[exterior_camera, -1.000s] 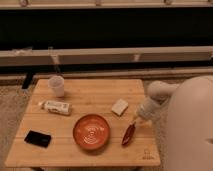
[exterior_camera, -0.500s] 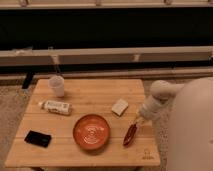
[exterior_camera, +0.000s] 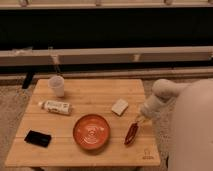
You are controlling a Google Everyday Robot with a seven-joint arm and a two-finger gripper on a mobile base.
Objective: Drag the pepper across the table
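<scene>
Compared with one second ago, the pepper (exterior_camera: pixel 131 134) is found shifted a little toward the right edge of the table (exterior_camera: pixel 100 92), and the bend of the arm (exterior_camera: pixel 162 95) is also seen slightly further to the right. The gripper (exterior_camera: pixel 139 120) is placed low over the right part of the table, at the upper end of the pepper and touching it; whether it is open or closed cannot be told. The pepper is held at a slant, with its lower tip pointed to the front edge, just beside the round orange-red plate (exterior_camera: pixel 91 132) and to the right of it. A small pale block (exterior_camera: pixel 119 106) is seen behind the plate, near the gripper but apart from it. On the left side, a white cup (exterior_camera: pixel 56 85) is stood upright, a tube (exterior_camera: pixel 56 106) is laid on its side in front of it, and a flat black object (exterior_camera: pixel 38 138) is laid near the front left corner. A small dark logo (exterior_camera: pixel 146 156) is printed near the front right corner.
</scene>
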